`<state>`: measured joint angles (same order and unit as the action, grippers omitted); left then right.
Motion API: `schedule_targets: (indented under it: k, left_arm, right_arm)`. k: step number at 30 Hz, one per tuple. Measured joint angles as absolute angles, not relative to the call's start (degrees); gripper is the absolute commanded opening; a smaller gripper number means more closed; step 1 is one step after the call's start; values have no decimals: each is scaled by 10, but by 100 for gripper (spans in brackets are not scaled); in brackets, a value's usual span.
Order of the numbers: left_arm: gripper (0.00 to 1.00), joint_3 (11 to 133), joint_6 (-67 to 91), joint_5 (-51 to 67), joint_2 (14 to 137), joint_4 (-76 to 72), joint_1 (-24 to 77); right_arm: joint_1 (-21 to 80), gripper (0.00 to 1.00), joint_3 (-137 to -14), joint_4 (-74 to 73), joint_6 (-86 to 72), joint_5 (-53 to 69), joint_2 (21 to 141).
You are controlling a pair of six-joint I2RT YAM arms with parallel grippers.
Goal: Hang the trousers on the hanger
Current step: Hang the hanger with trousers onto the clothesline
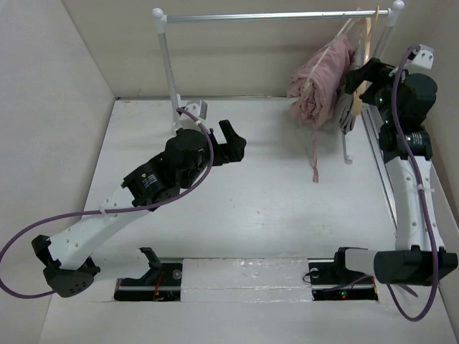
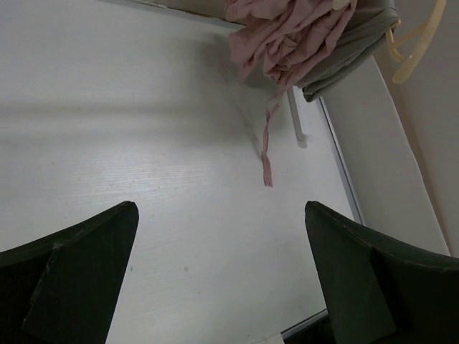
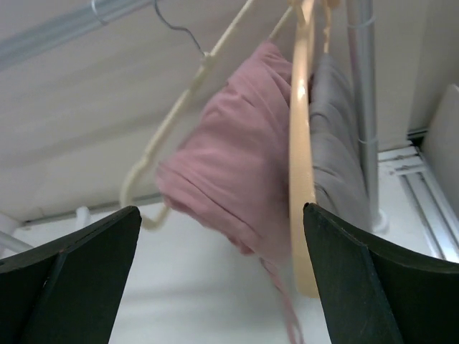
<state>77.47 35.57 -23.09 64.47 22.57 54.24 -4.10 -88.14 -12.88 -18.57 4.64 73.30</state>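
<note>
The trousers (image 1: 319, 86) are soft, matt pink cloth, heavily creased, with a thin drawstring (image 1: 315, 154) of the same cloth. The hanger (image 3: 166, 127) is smooth pale cream with a slight sheen. The tan hanger (image 3: 301, 143) is glossy, possibly varnished wood; the close view is blurred. The grey garment (image 3: 333, 150) is matt cloth. The rail (image 1: 272, 16) is satin silvery metal. The tabletop (image 1: 272, 215) is matt white with a faint grain.

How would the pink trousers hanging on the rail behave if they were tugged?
Probably floppy: the trousers sag in bunched folds over the hanger. That thin hanger carries them, so likely light; a tug might swing them. The dangling drawstring could snag.
</note>
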Motion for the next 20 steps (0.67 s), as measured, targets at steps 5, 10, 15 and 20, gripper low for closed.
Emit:
schedule_targets:
  k: [5, 10, 15, 20]
  left_arm:
    - [99, 775, 349, -268, 640, 236, 542]
    - [99, 706, 354, -301, 594, 260, 542]
    - [99, 621, 373, -289, 553, 272, 542]
    - [99, 569, 389, -255, 549, 261, 542]
  right_arm:
    - [-34, 100, -790, -145, -128, 49, 628]
    - [21, 100, -638, -177, -81, 75, 469]
    - [69, 100, -473, -269, -47, 105, 311]
    - [79, 100, -385, -395, -43, 101, 200]
